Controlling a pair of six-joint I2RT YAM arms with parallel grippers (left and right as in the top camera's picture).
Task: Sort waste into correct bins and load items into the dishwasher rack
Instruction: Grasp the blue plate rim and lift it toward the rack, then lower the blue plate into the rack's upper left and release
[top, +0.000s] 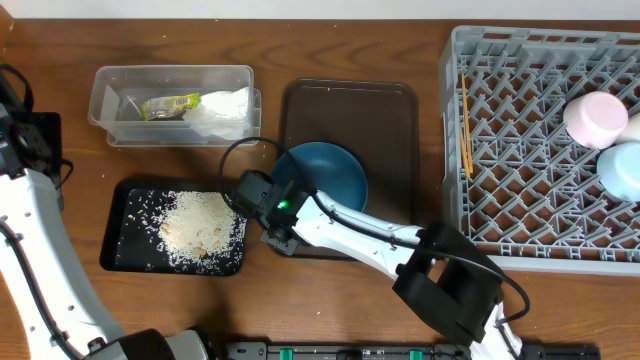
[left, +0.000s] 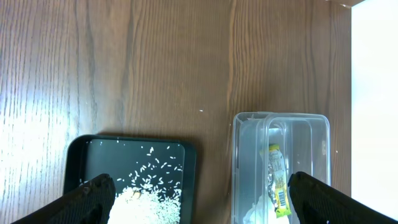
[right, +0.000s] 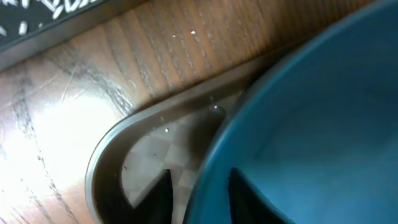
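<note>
Plainly the blue bowl (top: 335, 172) opens upward; right jaws are closing around its rim; left jaws gape.

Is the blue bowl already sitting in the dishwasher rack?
No, the blue bowl is over the brown tray, outside the dishwasher rack.

White link shells and black joint housings are seen on right arm (top: 350, 225). A green LED is lit near its wrist, and a thin black cable is looped off it at centre frame. Left arm (top: 30, 250), left edge: same white shell, black joint block, black cabling. Left tool (left: 211, 200) fingers (left: 87, 199) are moulded matte black, tips rounded.
</note>
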